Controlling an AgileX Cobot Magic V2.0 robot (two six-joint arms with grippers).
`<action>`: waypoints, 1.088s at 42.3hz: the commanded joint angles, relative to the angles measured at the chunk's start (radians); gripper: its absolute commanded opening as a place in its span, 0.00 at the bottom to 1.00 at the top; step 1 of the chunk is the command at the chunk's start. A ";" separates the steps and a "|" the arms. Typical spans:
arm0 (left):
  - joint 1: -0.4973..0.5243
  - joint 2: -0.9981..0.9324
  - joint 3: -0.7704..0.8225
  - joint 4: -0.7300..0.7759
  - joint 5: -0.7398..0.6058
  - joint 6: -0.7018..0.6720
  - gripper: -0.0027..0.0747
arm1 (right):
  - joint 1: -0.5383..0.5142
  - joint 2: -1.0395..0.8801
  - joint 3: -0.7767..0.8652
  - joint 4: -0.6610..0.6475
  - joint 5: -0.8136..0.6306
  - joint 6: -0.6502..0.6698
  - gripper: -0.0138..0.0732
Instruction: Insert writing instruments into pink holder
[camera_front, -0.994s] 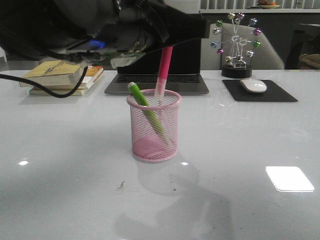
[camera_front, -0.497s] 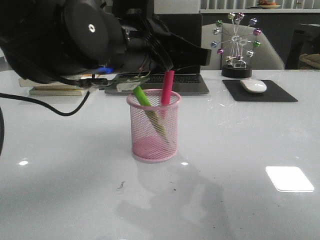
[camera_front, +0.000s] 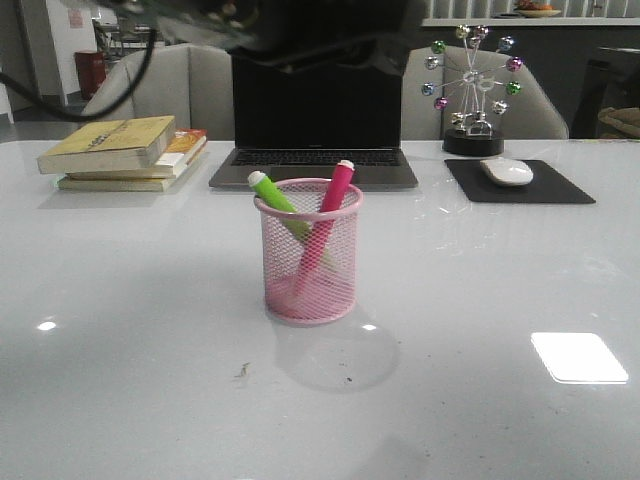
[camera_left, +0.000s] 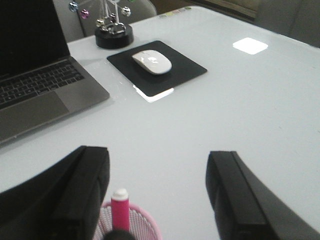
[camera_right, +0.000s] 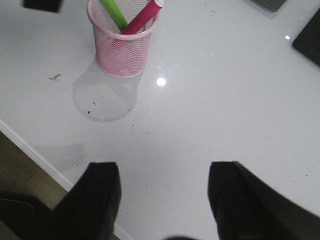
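The pink holder (camera_front: 308, 262) stands upright in the middle of the white table. Both writing instruments are inside it and cross each other. The lime green pen (camera_front: 273, 194) leans left and the magenta pen (camera_front: 335, 195) leans right, their white ends above the rim. My left gripper (camera_left: 159, 172) hangs open above the holder (camera_left: 146, 223), with the magenta pen (camera_left: 120, 211) standing free below its fingers. My right gripper (camera_right: 165, 172) is open and empty near the table's front edge, apart from the holder (camera_right: 122, 52).
Behind the holder stands an open laptop (camera_front: 315, 130). A stack of books (camera_front: 125, 152) lies at the back left. A white mouse (camera_front: 507, 171) on a black pad (camera_front: 565, 190) and a ball ornament (camera_front: 472, 90) are at the back right. The table edge (camera_right: 30, 145) is near my right gripper.
My left gripper let go of the magenta pen, which dropped into the holder and now leans on the rim. The left arm has shifted only a little, still near the top of the view.
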 joint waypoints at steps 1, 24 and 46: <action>0.033 -0.135 -0.035 0.046 0.167 0.003 0.65 | 0.000 -0.004 -0.027 -0.006 -0.060 -0.011 0.72; 0.240 -0.504 -0.013 0.687 0.881 -0.500 0.65 | 0.000 -0.004 -0.027 -0.006 -0.060 -0.011 0.72; 0.236 -0.885 0.302 0.551 0.774 -0.500 0.65 | 0.000 -0.004 -0.027 0.091 -0.066 -0.008 0.72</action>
